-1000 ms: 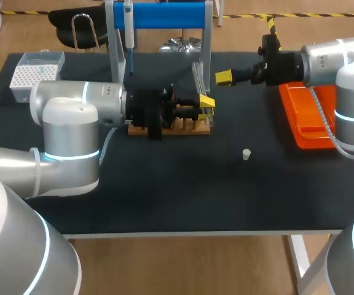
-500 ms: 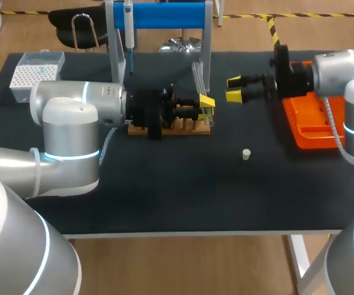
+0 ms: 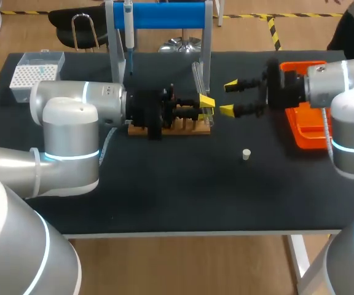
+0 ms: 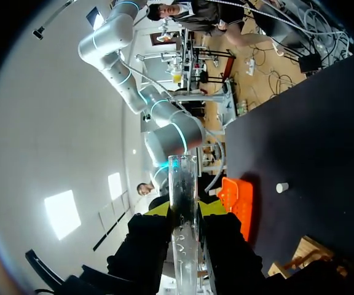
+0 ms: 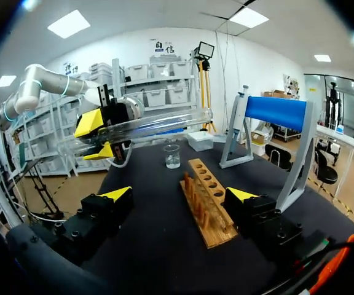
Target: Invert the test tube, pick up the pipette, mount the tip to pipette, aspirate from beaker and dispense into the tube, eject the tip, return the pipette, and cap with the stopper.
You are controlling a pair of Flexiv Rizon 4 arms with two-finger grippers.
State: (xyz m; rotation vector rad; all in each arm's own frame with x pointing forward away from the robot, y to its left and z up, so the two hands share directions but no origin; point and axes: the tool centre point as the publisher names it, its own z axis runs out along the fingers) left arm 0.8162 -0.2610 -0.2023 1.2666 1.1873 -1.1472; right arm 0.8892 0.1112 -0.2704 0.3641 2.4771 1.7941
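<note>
My left gripper [image 3: 205,106] is shut on a clear glass test tube [image 3: 199,80] just above the right end of the wooden rack [image 3: 189,128]. In the left wrist view the tube [image 4: 183,239] runs between the two fingers and sticks out past the gripper [image 4: 184,210]. My right gripper [image 3: 229,98] stands open, empty, just right of the tube, fingers pointing at it. From the right wrist the tube [image 5: 152,128] lies across, ahead of and above that open gripper [image 5: 179,195]. The pipette [image 3: 128,27] hangs on the blue stand [image 3: 165,15]. A small white stopper [image 3: 246,154] lies on the table.
An orange tray [image 3: 305,126] lies under my right arm. A white tip box [image 3: 34,75] stands at the back left. A small beaker [image 5: 172,155] stands beyond the rack [image 5: 206,206] in the right wrist view; my left arm hides it from the head camera.
My right arm has come down a little, and its gripper has turned so the fingers stand one above the other. The left arm and tube have not moved.
</note>
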